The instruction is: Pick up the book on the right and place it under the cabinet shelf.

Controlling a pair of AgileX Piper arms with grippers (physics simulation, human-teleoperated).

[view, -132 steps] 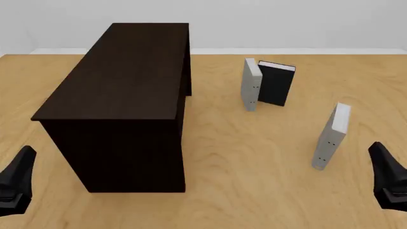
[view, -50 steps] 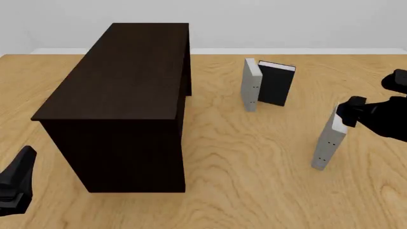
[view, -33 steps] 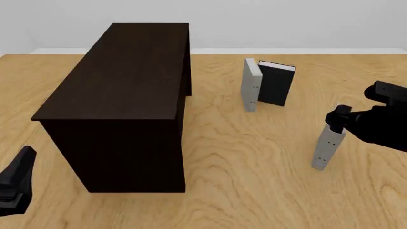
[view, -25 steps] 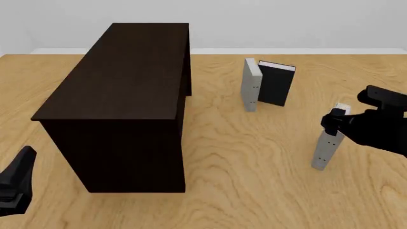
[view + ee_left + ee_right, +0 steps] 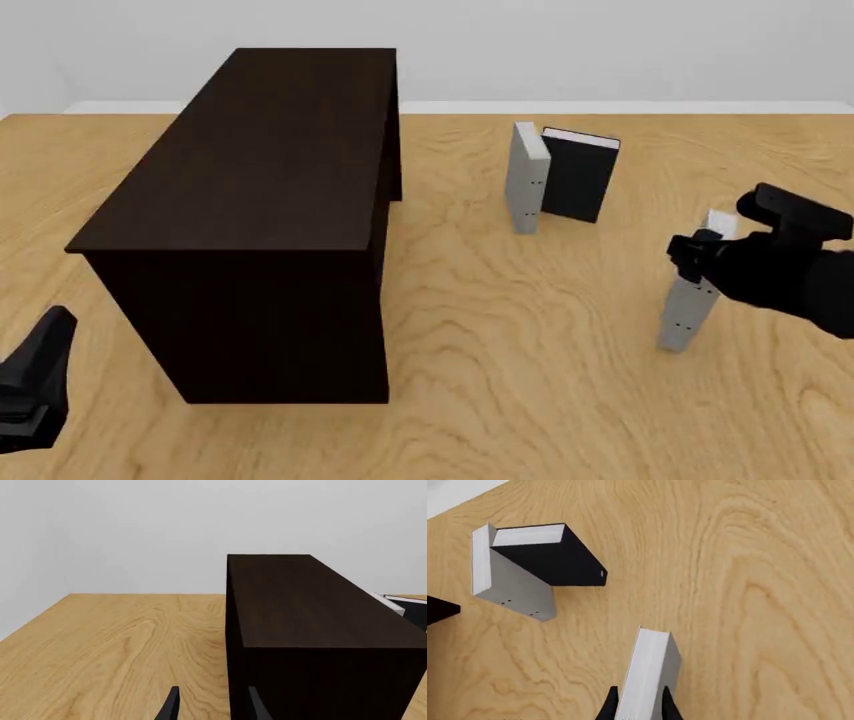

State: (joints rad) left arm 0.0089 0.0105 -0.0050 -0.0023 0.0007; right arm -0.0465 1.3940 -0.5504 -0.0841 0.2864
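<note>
The book is the thin light grey hardcover standing upright on the table at the right. My right gripper sits over its top edge. In the right wrist view its two fingertips press against either cover of the book, so the right gripper is shut on it. The cabinet shelf is the long, very dark brown box on the left half of the table. My left gripper rests low at the near left corner, open and empty, facing the end of the cabinet shelf.
A second grey book and a black-covered book stand together behind the held book, right of the cabinet's far end. Both show in the right wrist view, grey book and black book. Bare wooden tabletop lies between cabinet and books.
My right arm came in from the near right, swung over the right-hand book and settled on its top edge, fingers closing on the covers. The book stands straighter. The left arm has not moved.
</note>
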